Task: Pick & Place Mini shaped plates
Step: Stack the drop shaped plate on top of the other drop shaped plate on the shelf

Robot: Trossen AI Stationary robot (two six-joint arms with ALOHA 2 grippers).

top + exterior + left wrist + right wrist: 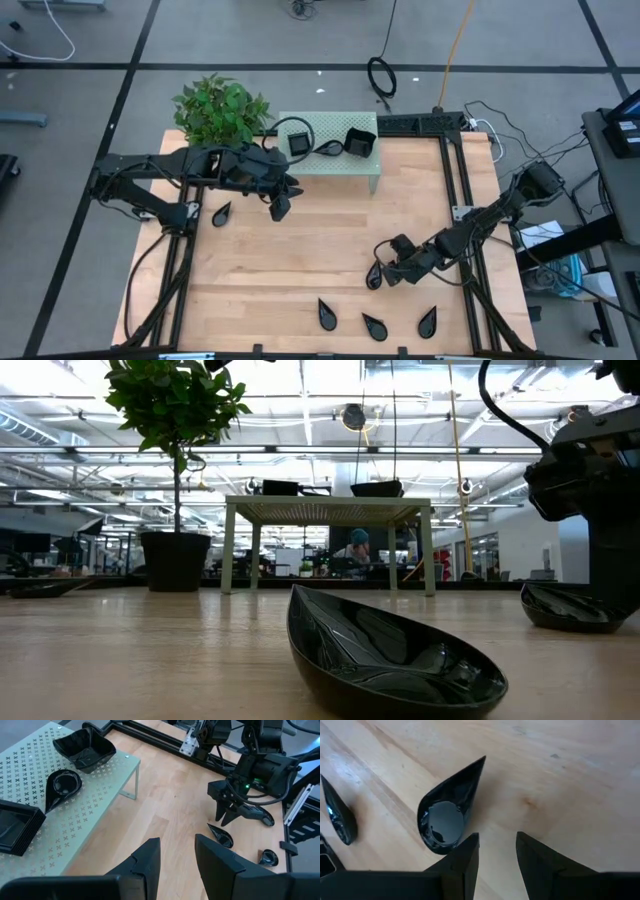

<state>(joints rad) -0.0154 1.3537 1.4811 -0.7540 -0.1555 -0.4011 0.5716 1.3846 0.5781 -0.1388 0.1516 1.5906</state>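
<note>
Nearest the low camera, a glossy black teardrop plate point(390, 660) is lying on the wooden table point(320, 250), filling the foreground.

Both pairs of jaws are being held apart, with nothing between them. The right gripper point(497, 847) is being held just above the table, and a teardrop dish point(447, 810) is lying close ahead of its fingertips point(465, 851), untouched, its point aimed away from them. In the high view this right gripper point(385, 272) is being shown at about 4 o'clock from the table's centre, with that dish point(375, 275) at its tip. The left gripper point(177, 852) is being held above bare wood; in the high view it point(280, 207) is sitting at about 11 o'clock from the centre, just in front of a pale green perforated stand point(372, 165).

Outward from there, three plates are being carried on the stand: a stack of flat squares point(299, 142), a teardrop point(329, 149) and a wavy-edged square point(360, 141). Another teardrop point(221, 213) is lying at 9 o'clock, beside the left arm. Three more teardrops point(327, 314) point(375, 325) point(428, 321) are lying in a row along the near edge, at about 6 o'clock. A potted plant point(222, 108) is standing at the far left corner, at roughly 10 o'clock.

Beyond the table, a person point(357, 550) is being seen seated far off in the room, under the stand's top in the low view.
</note>
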